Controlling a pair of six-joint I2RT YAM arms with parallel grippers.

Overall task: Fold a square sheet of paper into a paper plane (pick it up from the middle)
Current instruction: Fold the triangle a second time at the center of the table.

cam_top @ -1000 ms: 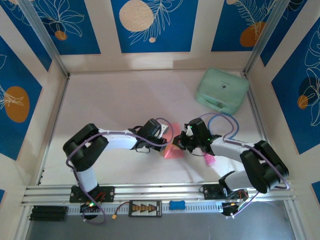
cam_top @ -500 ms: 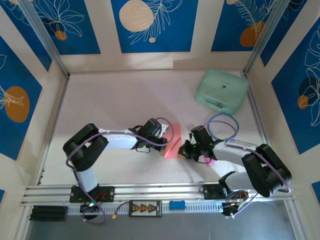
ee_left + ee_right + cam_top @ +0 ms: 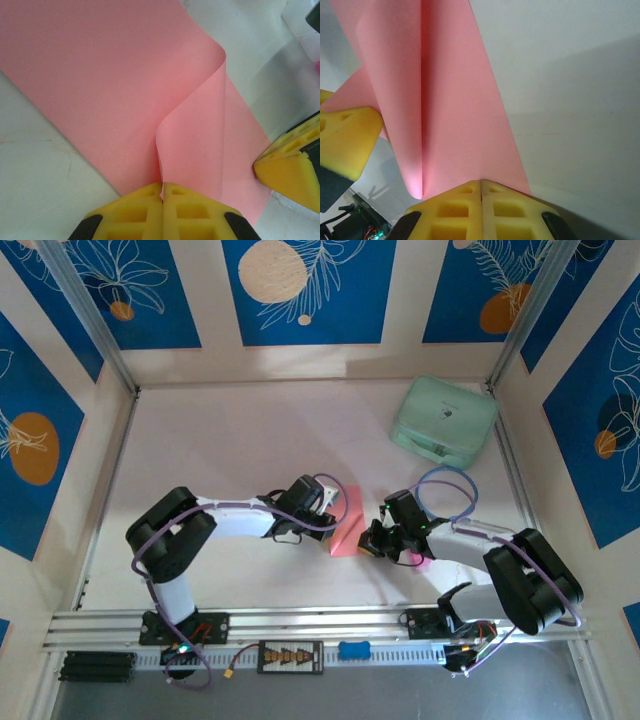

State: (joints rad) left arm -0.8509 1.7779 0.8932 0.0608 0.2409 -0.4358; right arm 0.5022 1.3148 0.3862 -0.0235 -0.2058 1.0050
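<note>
Pinching from both sides: the left gripper [image 3: 162,186] has its yellow pads pressed tight together on one edge of the pink paper [image 3: 100,75]. The right gripper [image 3: 481,182] is clamped the same way on the far edge, its pads closed with the paper running out from between them.

The paper sits low over the white table [image 3: 230,440], near the front and right between the two arms. It is well apart from the green case [image 3: 445,420] back in the right corner. A small bright-pink thing [image 3: 421,559] lies just beside the right arm's wrist, and that is not the paper.

Look at the shape. One broad part lies flat on the table while a flap lifts and rolls over in a soft bow between the two grips. The bend looks rounded, but I cannot tell if a sharp crease is set yet.

This will handle like nothing at all: feather-light, thin and bendable, with a little springy stiffness of its own. It holds a raised, rounded bow where it is not held. The foam pads should grip the matte surface well, so I judge slipping less of a worry than crumpling or tearing if the arms pull apart or twist. The best hold is right at the edge with just the fingertips, opposite each other along the middle line, so the fold falls straight.
</note>
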